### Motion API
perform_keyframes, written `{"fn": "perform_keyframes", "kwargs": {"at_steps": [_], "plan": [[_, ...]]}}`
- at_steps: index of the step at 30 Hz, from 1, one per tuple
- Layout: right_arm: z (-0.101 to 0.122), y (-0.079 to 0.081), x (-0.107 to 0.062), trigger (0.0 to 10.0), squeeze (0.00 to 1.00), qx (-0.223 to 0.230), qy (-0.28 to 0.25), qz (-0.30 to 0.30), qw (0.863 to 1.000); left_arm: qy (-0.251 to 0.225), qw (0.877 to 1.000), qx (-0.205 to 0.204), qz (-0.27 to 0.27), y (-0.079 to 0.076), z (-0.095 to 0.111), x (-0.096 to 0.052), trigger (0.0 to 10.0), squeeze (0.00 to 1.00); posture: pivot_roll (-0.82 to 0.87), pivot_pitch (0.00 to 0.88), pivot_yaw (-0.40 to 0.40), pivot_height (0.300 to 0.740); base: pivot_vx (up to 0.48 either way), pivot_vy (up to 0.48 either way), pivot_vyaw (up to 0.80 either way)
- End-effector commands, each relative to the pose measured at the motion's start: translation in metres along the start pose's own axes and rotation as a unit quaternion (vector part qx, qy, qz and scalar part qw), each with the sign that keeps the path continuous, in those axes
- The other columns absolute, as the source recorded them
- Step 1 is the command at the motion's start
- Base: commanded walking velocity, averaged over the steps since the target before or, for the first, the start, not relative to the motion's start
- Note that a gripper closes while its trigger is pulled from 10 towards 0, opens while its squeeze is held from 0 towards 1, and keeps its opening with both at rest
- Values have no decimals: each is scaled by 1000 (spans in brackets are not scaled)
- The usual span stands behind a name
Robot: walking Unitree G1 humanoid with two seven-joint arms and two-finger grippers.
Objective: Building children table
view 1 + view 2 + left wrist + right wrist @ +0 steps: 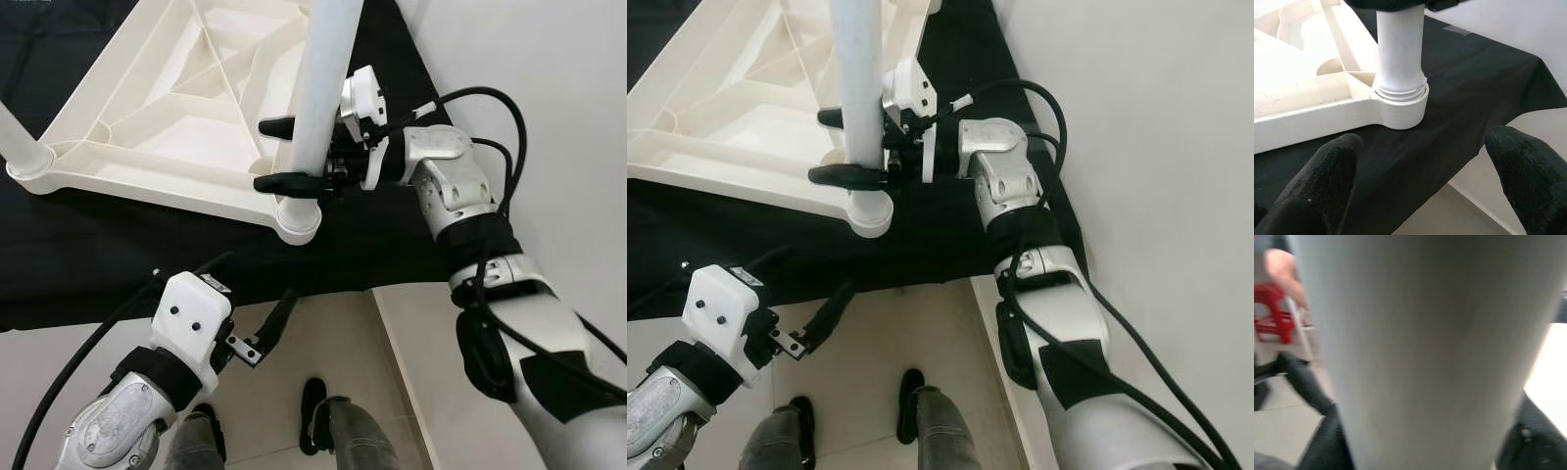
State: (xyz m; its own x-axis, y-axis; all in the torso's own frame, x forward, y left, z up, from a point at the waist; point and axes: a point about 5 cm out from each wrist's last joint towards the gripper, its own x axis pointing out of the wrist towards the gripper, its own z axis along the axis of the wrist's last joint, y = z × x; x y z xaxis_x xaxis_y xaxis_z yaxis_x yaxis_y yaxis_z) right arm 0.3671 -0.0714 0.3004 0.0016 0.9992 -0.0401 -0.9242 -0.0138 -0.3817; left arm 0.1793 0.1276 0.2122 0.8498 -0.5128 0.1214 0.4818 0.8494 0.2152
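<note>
A white plastic children's table (176,108) lies upside down on a black cloth (118,264). A white leg (323,88) stands upright in the near right corner socket (297,220). My right gripper (274,155) is shut on this leg just above the socket, one black finger on each side; the leg (1420,352) is blurred in the right wrist view. My left gripper (274,323) hangs open below the cloth's front edge, apart from the table. Its fingers (1327,181) frame the socket (1400,105) from a short distance. Another leg (20,142) stands in the near left corner.
A white wall (549,78) runs close along the right side of my right arm. The cloth's front edge drops to a tiled floor (392,372), where a person's feet (313,401) stand. A red stool (1273,318) shows blurred in the right wrist view.
</note>
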Motion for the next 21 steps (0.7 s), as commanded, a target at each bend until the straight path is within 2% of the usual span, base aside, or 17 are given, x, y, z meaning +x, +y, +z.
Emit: {"fn": "perform_keyframes", "kwargs": {"at_steps": [1,8,11,12,13,14,15,16,17,18,19,20,21], "plan": [[-3,0,1,0,0,2,9,8,1000,5,1000,-3,-7,-5,1,-3,10000,0,205,372,-168,740,0,0,0],[-9,0,-5,0,0,15,-3,6,1000,3,1000,-3,-6,-4,1,-2,10000,0,185,365,-160,740,0,0,0],[-17,1,-12,0,0,12,-3,-42,999,2,1000,-6,-8,-5,1,-1,10000,0,176,364,-162,740,0,0,0],[-22,2,-16,0,0,13,0,-75,997,2,1000,-6,-8,-5,1,-1,10000,0,161,364,-166,740,0,0,0],[-32,4,-20,0,0,32,0,-134,991,1,1000,-8,-9,-5,1,-1,10000,0,145,365,-165,740,0,0,0],[-32,4,-20,0,0,32,0,-134,991,1,1000,-8,-9,-5,1,-1,10000,0,145,365,-165,740,0,0,0],[-40,6,-23,0,0,46,2,-175,984,0,1000,-10,-9,-5,1,-1,10000,0,140,365,-164,740,0,0,0],[-40,6,-23,0,0,46,2,-175,984,0,1000,-10,-9,-5,1,-1,10000,0,140,365,-164,740,0,0,0],[-75,20,-31,0,0,95,48,-435,894,0,1000,-12,-10,-5,0,-1,10000,0,125,365,-154,740,0,0,0],[-88,30,-43,0,0,107,80,-555,821,1,1000,-12,-10,-5,-1,-1,10000,0,125,365,-154,740,0,0,0],[-88,30,-43,0,0,107,80,-555,821,1,1000,-12,-10,-5,-1,-1,10000,0,125,365,-154,740,0,0,0],[-100,51,-43,0,0,127,103,-587,793,0,1000,-13,-11,-4,-1,-1,10000,0,114,363,-151,740,0,0,0],[-100,51,-43,0,0,127,103,-587,793,0,1000,-13,-11,-4,-1,-1,10000,0,114,363,-151,740,0,0,0]]}}
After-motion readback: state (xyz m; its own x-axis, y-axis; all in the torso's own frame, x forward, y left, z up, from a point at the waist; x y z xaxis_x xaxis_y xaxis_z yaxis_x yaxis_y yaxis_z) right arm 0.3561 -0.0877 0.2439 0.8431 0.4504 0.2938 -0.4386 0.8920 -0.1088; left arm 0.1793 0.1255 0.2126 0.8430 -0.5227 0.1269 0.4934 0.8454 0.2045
